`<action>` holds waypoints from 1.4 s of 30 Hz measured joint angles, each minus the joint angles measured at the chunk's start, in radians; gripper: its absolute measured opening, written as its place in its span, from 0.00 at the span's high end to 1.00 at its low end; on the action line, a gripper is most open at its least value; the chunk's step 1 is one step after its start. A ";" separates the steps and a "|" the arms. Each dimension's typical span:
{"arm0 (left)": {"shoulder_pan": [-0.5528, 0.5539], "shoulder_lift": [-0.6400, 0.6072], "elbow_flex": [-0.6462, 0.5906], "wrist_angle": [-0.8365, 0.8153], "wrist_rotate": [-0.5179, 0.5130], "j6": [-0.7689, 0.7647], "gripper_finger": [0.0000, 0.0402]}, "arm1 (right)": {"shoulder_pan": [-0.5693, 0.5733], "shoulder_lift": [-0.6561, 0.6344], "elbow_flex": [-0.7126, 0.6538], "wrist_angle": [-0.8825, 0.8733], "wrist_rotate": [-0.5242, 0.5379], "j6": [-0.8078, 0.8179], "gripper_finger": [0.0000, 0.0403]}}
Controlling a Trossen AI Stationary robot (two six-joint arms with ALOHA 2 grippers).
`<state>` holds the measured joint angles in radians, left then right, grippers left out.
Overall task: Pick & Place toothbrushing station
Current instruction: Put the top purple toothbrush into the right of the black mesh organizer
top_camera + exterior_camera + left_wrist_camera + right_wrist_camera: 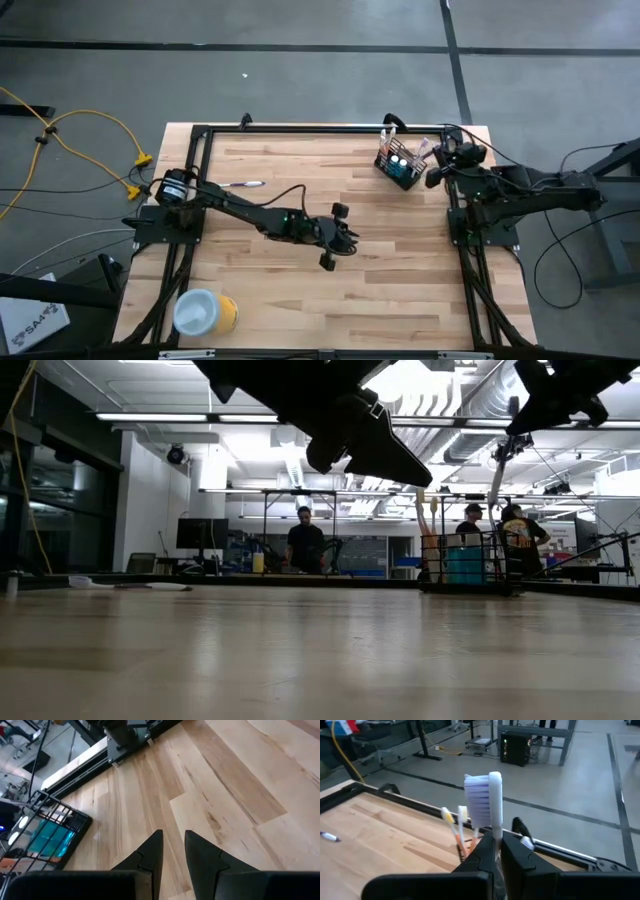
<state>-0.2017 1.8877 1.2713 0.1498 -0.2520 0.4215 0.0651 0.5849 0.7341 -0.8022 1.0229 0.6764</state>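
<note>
The black wire-mesh holder [400,166] stands on its base at the table's far right, with blue tubes and several toothbrushes upright in it; it also shows in the low view [465,563] and the left wrist view [47,836]. My right gripper [437,172] is just to its right, shut on a white toothbrush with purple bristles [487,795]. Another toothbrush [241,184] lies flat on the table at the far left. My left gripper [340,240] hangs over the table's middle, above the wood, fingers a little apart and empty [173,851]. My right gripper pinches the white toothbrush by its handle just below the bristled head [496,836], between the two fingers [485,851]. The head sticks out past the fingertips and is free. The rest of the handle shows past the fingers, slanting down toward the holder.
A yellow cylinder with a white top [205,312] lies near the table's front left corner. A black frame [300,128] runs round the table. People [305,542] stand in the room beyond the far edge. Bare wood lies between the two arms.
</note>
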 joint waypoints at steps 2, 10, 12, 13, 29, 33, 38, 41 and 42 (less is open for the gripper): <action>0.004 0.000 0.000 -0.001 0.000 -0.002 0.82 | -0.008 -0.021 0.000 -0.032 0.001 0.020 0.99; 0.004 0.000 0.000 0.000 0.000 -0.004 0.82 | -0.026 -0.044 0.000 -0.077 0.000 0.034 0.99; 0.004 0.000 0.000 0.000 0.000 -0.004 0.82 | -0.033 -0.044 0.000 -0.086 -0.001 0.034 0.99; 0.004 0.000 0.000 0.000 0.000 -0.004 0.82 | -0.036 -0.044 0.000 -0.089 -0.003 0.034 0.99; 0.004 0.000 0.000 0.000 0.015 -0.004 0.82 | -0.075 -0.043 0.000 -0.132 -0.028 0.061 0.99; 0.004 0.000 0.000 0.000 0.049 -0.009 0.82 | -0.075 -0.033 -0.005 -0.128 -0.025 0.061 0.99; 0.004 0.000 0.000 0.000 0.051 -0.009 0.82 | -0.075 -0.034 -0.065 -0.130 -0.003 0.104 0.99; 0.004 0.000 0.000 0.000 0.051 -0.010 0.82 | -0.075 -0.034 -0.092 -0.128 0.012 0.116 0.99; 0.004 0.000 0.000 0.000 0.051 -0.010 0.82 | -0.075 -0.035 -0.100 -0.122 0.018 0.117 0.99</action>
<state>-0.1978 1.8877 1.2713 0.1497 -0.2005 0.4110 -0.0097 0.5499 0.6342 -0.9242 1.0408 0.7933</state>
